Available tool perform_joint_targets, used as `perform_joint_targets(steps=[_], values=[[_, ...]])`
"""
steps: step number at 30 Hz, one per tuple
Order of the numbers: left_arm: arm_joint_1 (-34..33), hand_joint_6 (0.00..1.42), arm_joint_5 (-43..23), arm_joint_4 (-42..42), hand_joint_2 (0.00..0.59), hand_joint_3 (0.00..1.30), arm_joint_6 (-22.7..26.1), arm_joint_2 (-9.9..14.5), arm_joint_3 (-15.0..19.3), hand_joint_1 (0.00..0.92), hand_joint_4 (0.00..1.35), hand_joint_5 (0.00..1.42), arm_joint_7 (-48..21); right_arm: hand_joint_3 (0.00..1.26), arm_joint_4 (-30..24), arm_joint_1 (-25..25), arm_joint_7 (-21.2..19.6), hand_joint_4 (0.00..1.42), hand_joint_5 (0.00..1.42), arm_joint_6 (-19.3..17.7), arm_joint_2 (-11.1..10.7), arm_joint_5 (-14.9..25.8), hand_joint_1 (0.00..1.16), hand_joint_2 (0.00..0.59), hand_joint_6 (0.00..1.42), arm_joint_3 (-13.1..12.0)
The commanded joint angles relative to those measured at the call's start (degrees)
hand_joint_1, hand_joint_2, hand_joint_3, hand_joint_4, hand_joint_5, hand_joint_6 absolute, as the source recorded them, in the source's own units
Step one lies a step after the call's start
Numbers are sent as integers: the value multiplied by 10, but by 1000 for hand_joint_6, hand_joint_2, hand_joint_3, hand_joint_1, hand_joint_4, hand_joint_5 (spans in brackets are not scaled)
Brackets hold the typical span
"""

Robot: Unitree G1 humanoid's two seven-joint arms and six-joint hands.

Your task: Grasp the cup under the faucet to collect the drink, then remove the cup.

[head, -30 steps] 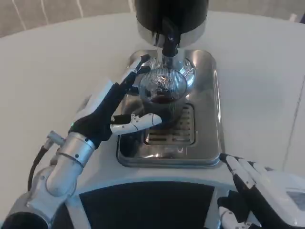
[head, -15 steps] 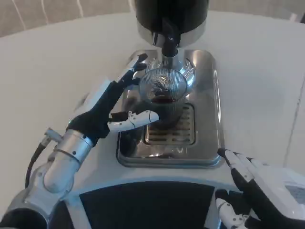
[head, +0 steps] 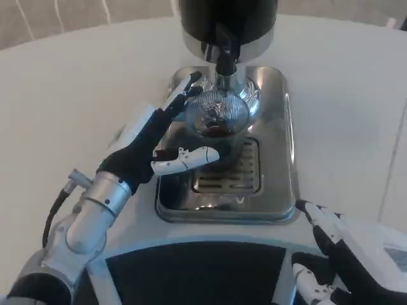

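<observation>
A clear ribbed glass cup (head: 219, 115) with a little dark drink in it stands on the steel drip tray (head: 280, 127), right under the black faucet (head: 226, 56) of the dispenser. My left hand (head: 149, 143) is open around the cup's left side. Its fingers (head: 183, 94) lie against the cup's left rim and the thumb (head: 191, 157) crosses the cup's lower front, but the hand has not yet closed on the cup. My right hand (head: 337, 248) rests low at the near right, off the tray, fingers apart and holding nothing.
The dispenser's black and chrome body (head: 229, 19) rises behind the cup. A slotted grate (head: 238, 168) sits in the tray in front of the cup. White table (head: 76, 82) lies to both sides, with a dark curved edge (head: 191, 273) nearest me.
My left hand drew back a little from the cup, then moved in again, and its thumb now reaches further across the cup's front. The cup stayed in place. The right hand shifted slightly.
</observation>
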Motion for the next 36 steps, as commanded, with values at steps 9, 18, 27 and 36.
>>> perform_joint_targets(steps=[9, 18, 27, 36], values=[[-14, 229, 4, 18, 87, 22, -5, -5, -6, 428, 87, 232, -9, 0, 4, -4, 6, 0, 0, 15, 10, -10, 17, 586, 0, 11], [-16, 255, 11, 20, 87, 22, -1, -12, -13, 428, 105, 275, -5, 0, 0, -3, 8, 0, 0, 24, 8, -12, 25, 586, 0, 13], [-22, 318, 20, 21, 88, 22, 4, -25, -27, 428, 123, 341, 5, 0, -9, 5, 9, 0, 0, 26, 7, -11, 31, 586, 0, 11], [-23, 352, 42, 20, 88, 33, 21, -33, -39, 428, 134, 380, 37, 0, -11, 11, 6, 0, 0, 26, 9, -12, 42, 584, 0, 11]])
